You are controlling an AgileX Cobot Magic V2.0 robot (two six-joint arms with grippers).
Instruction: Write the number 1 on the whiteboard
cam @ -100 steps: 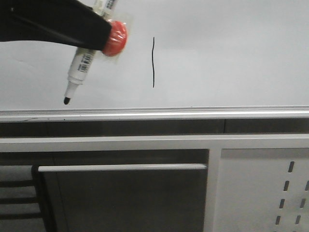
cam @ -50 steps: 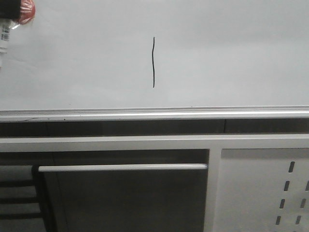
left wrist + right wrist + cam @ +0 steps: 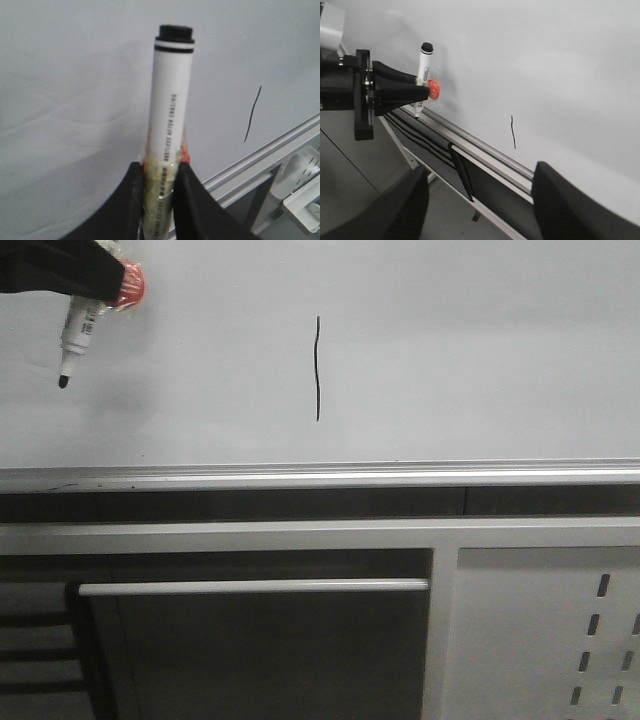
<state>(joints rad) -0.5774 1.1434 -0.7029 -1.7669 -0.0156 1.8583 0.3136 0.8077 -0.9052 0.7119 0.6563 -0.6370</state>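
The number 1 (image 3: 318, 369) stands on the whiteboard (image 3: 480, 350) as a thin black vertical stroke — slightly wavy, bowing a little near its middle, its lower end stopping short of the silver rail (image 3: 320, 476) along the board's lower edge. In the front view it sits about midway across, with pale grey-white surface all around it. The left gripper (image 3: 95, 275) is at the upper left corner of that view, well apart from the stroke, its black fingers (image 3: 135, 200) pinching a white marker pen (image 3: 170, 125) wrapped in tape with an orange-red piece at the grip. The pen's black tip (image 3: 63, 382) points down, close to the board. The right gripper (image 3: 480, 205) shows only its two dark fingers — spread wide, holding nothing.
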